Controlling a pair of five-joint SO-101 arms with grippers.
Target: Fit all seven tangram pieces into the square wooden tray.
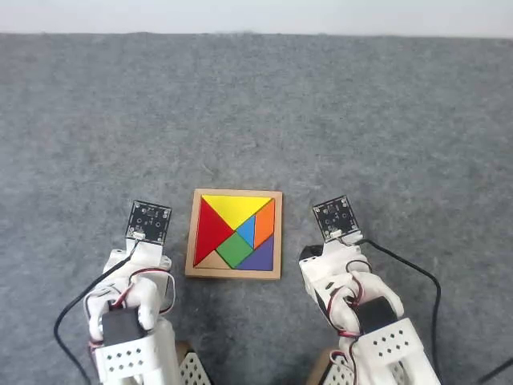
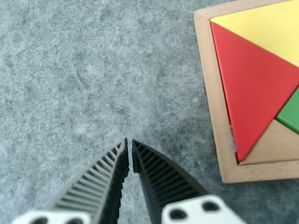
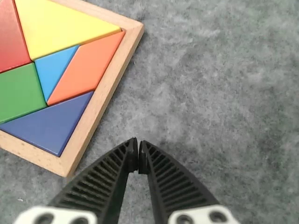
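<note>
Grey felt point(image 1: 361, 104) (fuzzy, mottled) spreads below a pale wall point(image 1: 256, 16).

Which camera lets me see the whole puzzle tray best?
The high view. It shows the whole tray with every edge. The left wrist view catches one corner by the red piece; the right wrist view another corner by the dark blue piece.
</note>
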